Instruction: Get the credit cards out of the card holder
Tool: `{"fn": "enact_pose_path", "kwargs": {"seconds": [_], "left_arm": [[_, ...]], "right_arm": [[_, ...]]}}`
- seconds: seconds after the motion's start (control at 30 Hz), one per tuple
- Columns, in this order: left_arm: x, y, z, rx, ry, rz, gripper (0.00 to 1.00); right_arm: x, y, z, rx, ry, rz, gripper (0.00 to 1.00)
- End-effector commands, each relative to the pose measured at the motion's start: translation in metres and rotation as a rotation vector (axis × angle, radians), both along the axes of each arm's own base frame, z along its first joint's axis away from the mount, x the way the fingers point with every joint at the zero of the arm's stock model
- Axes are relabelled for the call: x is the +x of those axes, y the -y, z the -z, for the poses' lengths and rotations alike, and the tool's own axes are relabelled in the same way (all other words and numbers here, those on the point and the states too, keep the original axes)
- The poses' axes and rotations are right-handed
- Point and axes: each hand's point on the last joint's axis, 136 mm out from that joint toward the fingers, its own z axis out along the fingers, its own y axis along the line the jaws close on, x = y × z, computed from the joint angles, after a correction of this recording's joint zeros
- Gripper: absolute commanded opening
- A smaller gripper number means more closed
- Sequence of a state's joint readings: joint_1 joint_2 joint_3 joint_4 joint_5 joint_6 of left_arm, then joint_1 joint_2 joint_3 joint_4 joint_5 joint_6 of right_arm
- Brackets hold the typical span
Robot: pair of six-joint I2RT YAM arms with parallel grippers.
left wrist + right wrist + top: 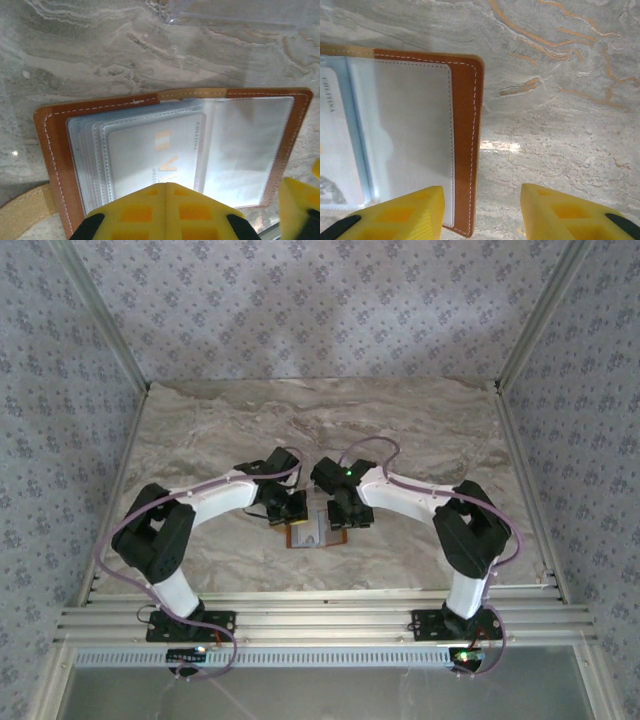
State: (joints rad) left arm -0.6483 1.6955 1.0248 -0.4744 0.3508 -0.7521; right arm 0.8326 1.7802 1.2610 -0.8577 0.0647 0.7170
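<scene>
The card holder (pixel 318 534) is seen lying open on the table (pixel 200 440), stitched brown leather framing clear sleeves with a pale credit card (pixel 150 155) tucked inside, the left gripper (pixel 166 192) shut over its left half, the right gripper (pixel 482 200) parted astride the 3 o'clock edge.

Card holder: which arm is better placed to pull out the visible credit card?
Probably left. The left pincer, shut, sits at the credit card in the card holder; the right pincer, open, straddles the holder's outer edge by an empty pocket.
</scene>
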Motion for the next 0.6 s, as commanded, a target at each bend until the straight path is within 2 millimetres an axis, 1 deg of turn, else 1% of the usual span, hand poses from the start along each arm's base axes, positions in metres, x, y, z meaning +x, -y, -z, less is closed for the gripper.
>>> {"fn": "enact_pose_path", "kwargs": {"seconds": [0.0,0.1,0.17,0.23,0.3,0.4,0.47,0.5,0.57], "left_arm": [[-0.007,-0.004,0.012,0.027,-0.027,0.010,0.05],[-0.008,-0.006,0.014,0.036,-0.026,0.011,0.05],[-0.008,-0.007,0.017,0.044,-0.027,0.014,0.05],[-0.008,-0.007,0.019,0.046,-0.030,0.016,0.05],[-0.009,-0.008,0.021,0.051,-0.035,0.017,0.05],[-0.011,-0.011,0.025,0.065,-0.038,0.019,0.05],[-0.011,-0.013,0.026,0.074,-0.038,0.019,0.05],[-0.011,-0.013,0.027,0.074,-0.038,0.021,0.05],[-0.011,-0.013,0.027,0.077,-0.038,0.022,0.05]], "right_arm": [[0.001,0.006,-0.018,0.001,0.026,0.003,0.45],[0.002,-0.004,-0.029,0.055,0.030,-0.005,0.44],[0.001,-0.015,-0.036,0.118,0.024,-0.016,0.44],[0.002,-0.031,-0.040,0.199,0.020,-0.033,0.43],[0.003,-0.045,-0.040,0.270,0.008,-0.053,0.42],[0.004,-0.066,-0.037,0.408,-0.024,-0.042,0.41],[0.010,-0.081,-0.037,0.514,-0.027,-0.028,0.38],[0.007,-0.080,-0.026,0.535,-0.053,-0.012,0.36],[0.009,-0.083,-0.018,0.568,-0.072,-0.002,0.30]]}}
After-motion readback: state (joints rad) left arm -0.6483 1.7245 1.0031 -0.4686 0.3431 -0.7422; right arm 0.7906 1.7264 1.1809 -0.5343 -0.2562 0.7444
